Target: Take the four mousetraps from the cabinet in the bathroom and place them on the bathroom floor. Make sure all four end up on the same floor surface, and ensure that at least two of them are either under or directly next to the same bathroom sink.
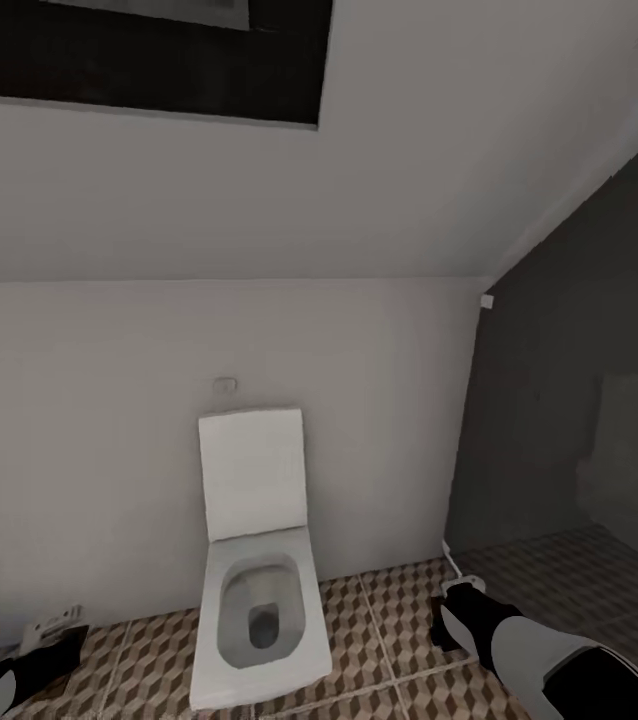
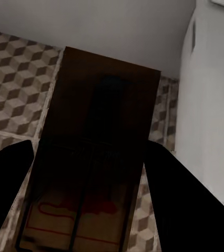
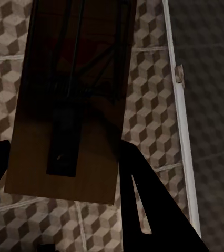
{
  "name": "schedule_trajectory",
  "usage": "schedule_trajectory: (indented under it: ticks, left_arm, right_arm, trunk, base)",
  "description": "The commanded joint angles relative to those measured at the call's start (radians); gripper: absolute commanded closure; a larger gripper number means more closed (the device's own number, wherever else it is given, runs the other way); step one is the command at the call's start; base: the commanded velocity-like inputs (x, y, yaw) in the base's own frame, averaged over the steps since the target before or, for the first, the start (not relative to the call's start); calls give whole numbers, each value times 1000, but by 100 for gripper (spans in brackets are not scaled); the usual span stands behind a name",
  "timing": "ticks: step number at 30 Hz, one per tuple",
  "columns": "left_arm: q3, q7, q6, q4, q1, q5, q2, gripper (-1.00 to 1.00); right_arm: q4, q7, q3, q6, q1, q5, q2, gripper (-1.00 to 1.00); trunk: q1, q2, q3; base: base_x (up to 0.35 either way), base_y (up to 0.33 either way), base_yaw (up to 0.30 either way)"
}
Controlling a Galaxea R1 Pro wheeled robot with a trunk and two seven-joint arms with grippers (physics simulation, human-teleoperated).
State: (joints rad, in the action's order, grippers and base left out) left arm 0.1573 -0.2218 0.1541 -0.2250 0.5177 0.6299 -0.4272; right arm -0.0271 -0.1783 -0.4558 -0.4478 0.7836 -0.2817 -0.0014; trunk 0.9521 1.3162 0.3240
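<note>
A brown wooden mousetrap (image 2: pixel 91 157) with dark wire lies flat between my left gripper's (image 2: pixel 88 157) black fingers (image 2: pixel 7 184), which are shut on it. My right gripper (image 3: pixel 64 152) is shut on a second mousetrap (image 3: pixel 70 105). Both traps hang above the cube-patterned bathroom floor (image 3: pixel 154 105). In the head view, the left gripper (image 1: pixel 54 645) is low at the left of the toilet and the right gripper (image 1: pixel 459 615) low at its right. The cabinet and the bathroom sink are out of view.
A white toilet (image 1: pixel 254 600) with its lid up stands against the white wall straight ahead, between my two arms. To the right, a pale threshold strip (image 3: pixel 180 105) borders the dark shower floor (image 3: pixel 212 105) and dark wall (image 1: pixel 579 400).
</note>
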Motion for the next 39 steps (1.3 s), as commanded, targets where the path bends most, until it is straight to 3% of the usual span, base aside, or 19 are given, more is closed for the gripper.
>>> schedule_trajectory:
  ticks: [1, 19, 39]
  left_arm:
    - [7, -1, 4, -1, 1, 10, -1, 100]
    - [7, -1, 4, -1, 1, 12, -1, 100]
    - [5, 5, 4, -1, 1, 11, 1, 100]
  right_arm:
    - [-2, -4, -7, -5, 0, -14, 0, 100]
    - [-2, -4, -7, -5, 0, -14, 0, 100]
    - [-2, -4, -7, -5, 0, -14, 0, 100]
  trunk:
    - [0, 1, 1]
    - [0, 1, 1]
    - [0, 1, 1]
  base:
    - [0, 0, 275]
    - [12, 0, 266]
    - [289, 0, 26]
